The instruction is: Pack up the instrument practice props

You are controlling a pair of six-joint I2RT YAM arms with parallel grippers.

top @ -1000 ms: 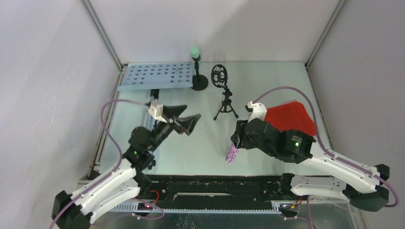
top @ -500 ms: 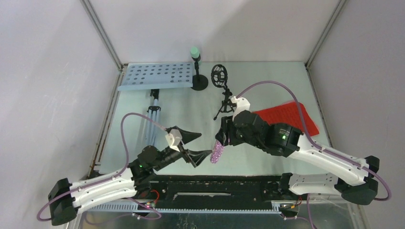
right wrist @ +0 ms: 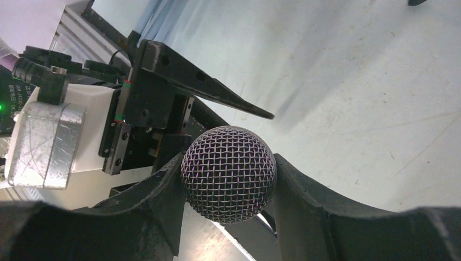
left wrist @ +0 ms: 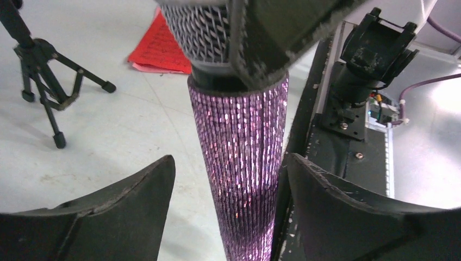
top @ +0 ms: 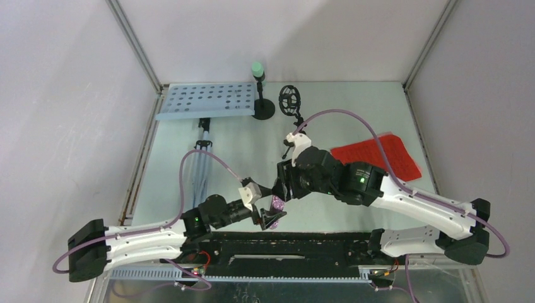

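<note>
The left wrist view gives what the overhead view cannot: the glittery purple microphone with a silver mesh head (left wrist: 239, 125) hangs handle-down between the black fingers of the left gripper (left wrist: 230, 168), whose jaws stand wide. Bare table shows between the handle and the left finger. The gap on the other side is so thin that I cannot tell whether the finger touches. The right wrist view shows the other end, where the right gripper (right wrist: 225, 166) is clamped on the mesh head, one finger pressed against each side. From above the microphone is only a small purple patch where the two grippers meet, near the middle of the table's near side and just beyond the black rail (top: 296, 243) along that edge. Far of the meeting point and to its left lies open table. The blue-grey tripod (top: 200, 165) lies flat further left. The black ring mount on a small tripod (top: 290, 100) stands just far of the right arm, which partly hides its legs. The red cloth lies flat near the right edge. The pale blue perforated music desk (top: 207, 101) fills the far left corner. The mint-headed microphone (top: 257, 68) stands upright in a black round-based stand (top: 263, 112) just beside the desk's right end. The pale grey-green table (top: 353, 107) looks scuffed up close. White walls (top: 284, 38) close three sides, with metal posts (top: 135, 47) at the far corners.
</note>
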